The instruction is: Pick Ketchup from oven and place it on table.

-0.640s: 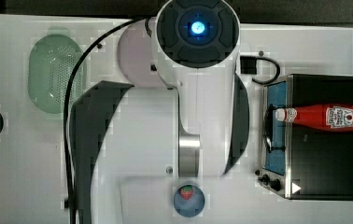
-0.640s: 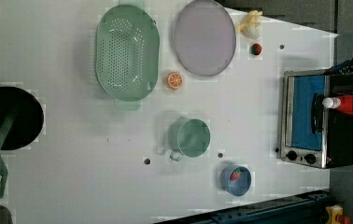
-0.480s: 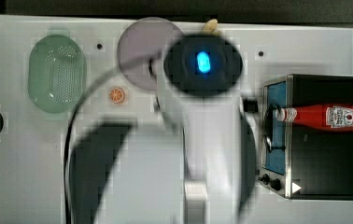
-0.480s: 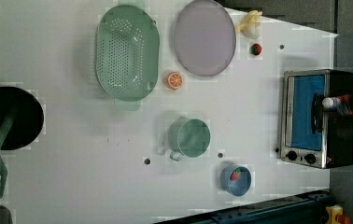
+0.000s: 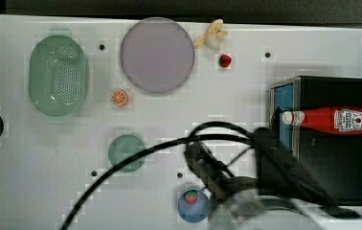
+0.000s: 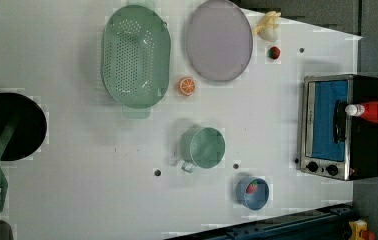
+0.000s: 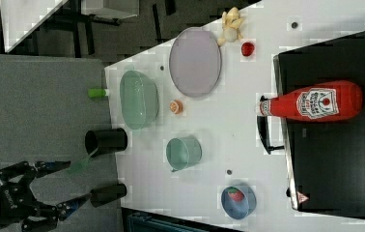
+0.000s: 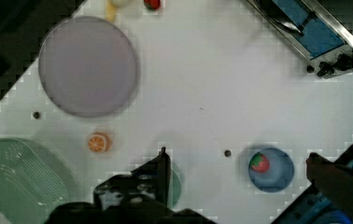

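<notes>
The end effector (image 8: 237,163) stood wide open and held nothing; its two dark fingers (image 8: 161,175) framed the wrist view, high above the bench (image 5: 227,139). The matte white bench, pocked with a few small dark holes, lay flat beneath it.

The ketchup (image 5: 330,120), a glossy red squeeze bottle with a white cap and a shield-shaped label, lay on its side on the flat black top of the oven (image 5: 332,163), well apart from the end effector. In the left view the oven (image 6: 344,127) showed as a box with a silver frame, blue-tinted glass, a dark bar handle and black knobs, and the ketchup (image 6: 374,111) rested across its top, cap over the door edge.

Between the fingers in the wrist view sat a round blue bowl (image 8: 271,169) with a small strawberry in it. Partly hidden behind one finger was a pale green cup (image 8: 175,184). Farther off lay an orange slice (image 8: 98,142), a smooth round pale purple plate (image 8: 88,66) and an oval green colander (image 8: 16,179) with a perforated base.
</notes>
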You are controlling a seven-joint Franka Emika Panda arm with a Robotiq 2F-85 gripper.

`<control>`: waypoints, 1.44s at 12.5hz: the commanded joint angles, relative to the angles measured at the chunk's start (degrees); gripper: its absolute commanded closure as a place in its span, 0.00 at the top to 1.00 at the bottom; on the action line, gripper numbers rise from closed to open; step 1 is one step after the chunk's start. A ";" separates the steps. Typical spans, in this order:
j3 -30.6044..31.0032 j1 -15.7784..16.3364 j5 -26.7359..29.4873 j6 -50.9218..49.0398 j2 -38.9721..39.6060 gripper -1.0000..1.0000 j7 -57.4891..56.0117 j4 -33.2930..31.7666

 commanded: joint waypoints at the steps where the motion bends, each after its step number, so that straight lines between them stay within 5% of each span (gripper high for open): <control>1: -6.29 -2.48 0.93 4.63 8.32 1.00 2.20 -3.25; 13: -27.47 -3.75 1.21 28.77 31.14 1.00 2.20 0.44; 18: -31.12 -5.37 10.10 34.33 41.42 1.00 2.20 3.86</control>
